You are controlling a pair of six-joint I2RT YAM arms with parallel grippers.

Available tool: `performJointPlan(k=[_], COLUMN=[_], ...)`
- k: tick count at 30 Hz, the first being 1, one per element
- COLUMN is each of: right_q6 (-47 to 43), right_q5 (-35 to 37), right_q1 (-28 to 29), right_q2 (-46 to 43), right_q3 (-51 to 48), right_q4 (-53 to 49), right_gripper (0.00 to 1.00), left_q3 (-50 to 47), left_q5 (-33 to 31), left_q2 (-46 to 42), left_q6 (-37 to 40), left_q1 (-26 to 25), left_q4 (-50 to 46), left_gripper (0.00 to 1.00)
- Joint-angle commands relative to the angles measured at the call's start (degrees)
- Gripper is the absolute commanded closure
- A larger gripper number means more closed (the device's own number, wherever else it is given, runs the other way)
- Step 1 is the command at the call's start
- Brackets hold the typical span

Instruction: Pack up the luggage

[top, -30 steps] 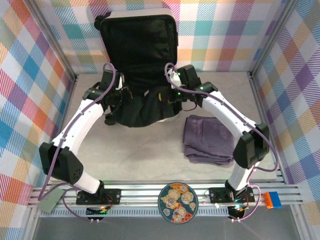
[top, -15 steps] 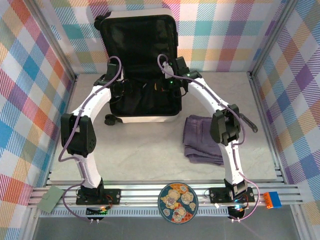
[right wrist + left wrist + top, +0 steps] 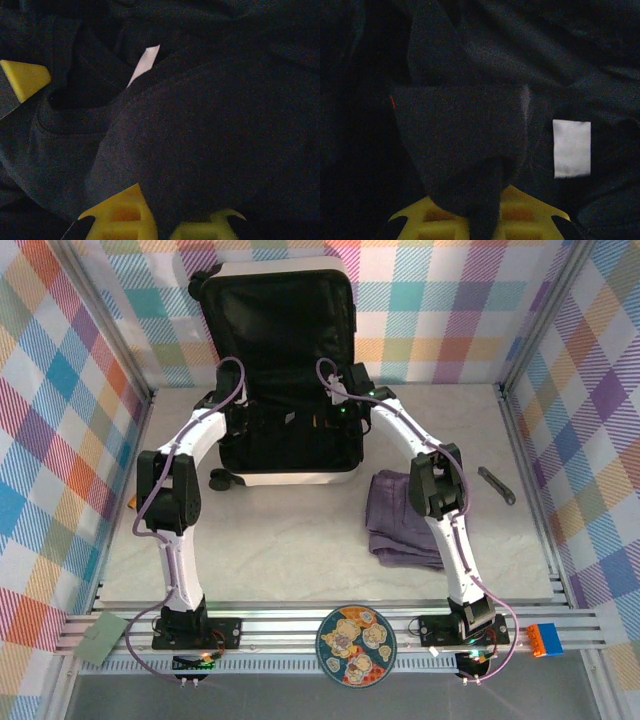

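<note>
Top external view: the luggage, a small white hard-shell suitcase, lies open at the back of the bench, left of centre.
Lid: the lid stands upright against the checked back wall, its black lining facing the arms.
Base: the lower half lies flat on the bench with its white front wall toward the arms and 1 black wheel at its front left corner.
Contents: a black garment lies inside the base, dark against the lining, so its outline is hard to tell.
Arms: both arms reach forward into the base, 1 from each side.
Left end effector: the left end effector is low in the left half of the base, clenched on the black garment.
Left wrist view: a fold of black cloth rises from between the yellow fingers, with a white label on the cloth to the right.
Right end effector: the right end effector is low in the right half of the base, also clenched on the black garment.
Right wrist view: black cloth is bunched over the yellow fingers, and a narrow white tag shows further up.
Purple-grey garment: a folded purple-grey garment lies on the bench just right of the luggage, partly under the right arm.
Other items: a small dark tool lies near the right wall, and a round patterned plate sits on the near rail between the 2 arm bases.
</note>
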Motion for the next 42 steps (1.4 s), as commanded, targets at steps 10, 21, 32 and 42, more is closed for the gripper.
performJointPlan(k=[10, 21, 32, 42], right_q6=[1.6, 1.2, -0.6, 0.3], right_q5=[0.4, 3.0, 1.8, -3.3], right_q1=[-1.4, -3.3, -3.2, 0.2], right_q2=[3.2, 1.2, -4.9, -7.3], right_q3=[5.9, 7.4, 5.6, 1.9], right_q4=[-1.1, -2.3, -3.2, 0.0], right_gripper=[0.78, 0.37, 0.37, 0.47], left_q3=[5.6, 11.1, 10.5, 3.8], left_q5=[-0.8, -4.2, 1.8, 8.2], left_q2=[2.8, -0.4, -5.8, -7.1], left_q6=[-0.6, 2.0, 1.9, 0.2], left_q1=[0.7, 1.0, 0.2, -1.3], left_q4=[-0.3, -6.3, -12.9, -8.6], left_gripper=[0.6, 0.41, 0.41, 0.43])
